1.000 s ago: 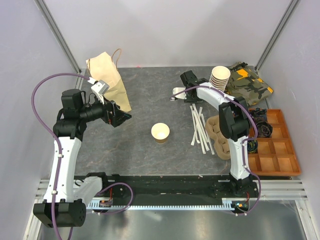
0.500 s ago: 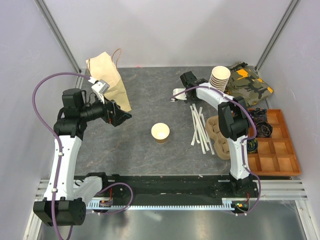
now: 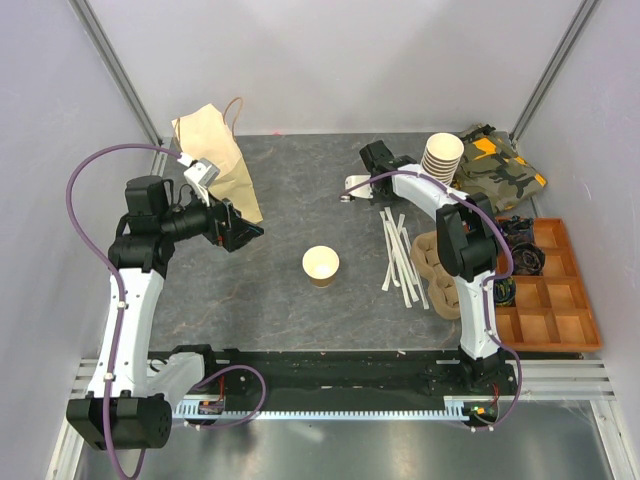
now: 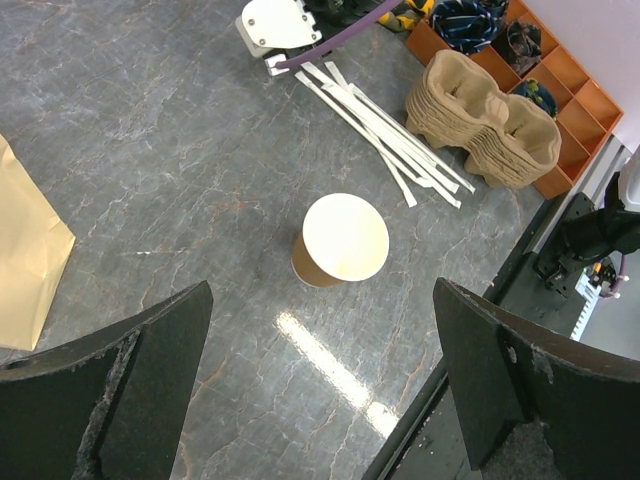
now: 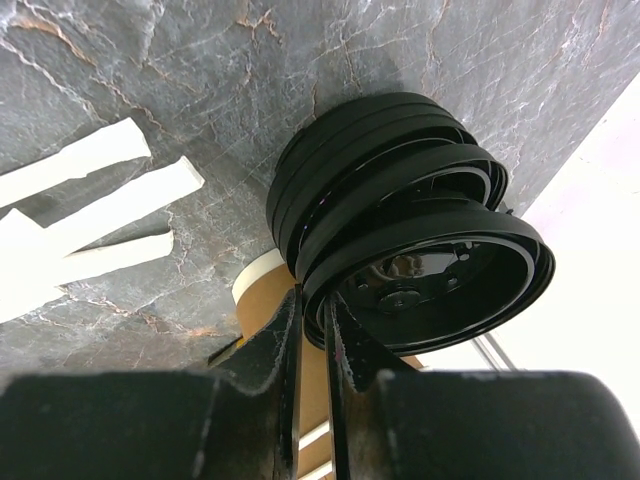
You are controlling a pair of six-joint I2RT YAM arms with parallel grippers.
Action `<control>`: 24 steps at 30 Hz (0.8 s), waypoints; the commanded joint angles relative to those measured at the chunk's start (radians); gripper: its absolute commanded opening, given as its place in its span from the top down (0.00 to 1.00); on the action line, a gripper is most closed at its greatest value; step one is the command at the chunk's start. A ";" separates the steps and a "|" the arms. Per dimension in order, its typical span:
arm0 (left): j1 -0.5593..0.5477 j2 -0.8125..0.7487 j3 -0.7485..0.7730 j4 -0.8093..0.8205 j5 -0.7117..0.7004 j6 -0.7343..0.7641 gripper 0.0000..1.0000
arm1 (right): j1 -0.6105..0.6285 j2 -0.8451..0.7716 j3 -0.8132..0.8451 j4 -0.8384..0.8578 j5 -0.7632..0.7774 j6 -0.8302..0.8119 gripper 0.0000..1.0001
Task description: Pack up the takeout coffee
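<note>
Only right wrist cam shows right gripper (image 5: 315,312) nipping black lid (image 5: 430,275) rim.

Left gripper (image 4: 320,300): bare table (image 4: 150,150) between jaws, 1 paper cup (image 4: 340,240) ahead; paper bag (image 4: 25,250) outside left jaw. Right gripper (image 5: 314,340): lid stack (image 5: 400,200) blocks directly ahead; straws (image 5: 100,160) lie off left.

takeout coffee cup (image 3: 321,266) | brown kraft paper, cream inside | upright, mouth open | frame centre, alone on grey surface (image 3: 260,300)
</note>
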 commanded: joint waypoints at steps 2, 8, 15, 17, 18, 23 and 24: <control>-0.005 0.004 0.023 0.036 0.031 0.015 0.00 | 0.008 -0.050 0.053 -0.021 0.002 -0.010 0.85; -0.009 0.002 0.025 0.036 0.028 0.016 0.00 | 0.019 -0.056 0.054 -0.022 0.007 -0.009 0.92; -0.009 -0.001 0.023 0.036 0.025 0.021 0.00 | 0.025 -0.061 0.054 -0.018 0.013 0.007 1.00; -0.008 -0.001 0.023 0.036 0.023 0.022 0.00 | 0.025 -0.061 0.053 -0.015 0.016 0.008 1.00; -0.009 -0.001 0.023 0.036 0.022 0.022 0.00 | 0.025 -0.061 0.053 -0.013 0.017 0.010 1.00; -0.011 -0.005 0.025 0.036 0.023 0.024 0.00 | 0.036 -0.084 0.054 -0.010 -0.001 0.022 1.00; -0.011 -0.007 0.025 0.036 0.026 0.024 0.00 | 0.040 -0.092 0.057 -0.010 -0.007 0.031 1.00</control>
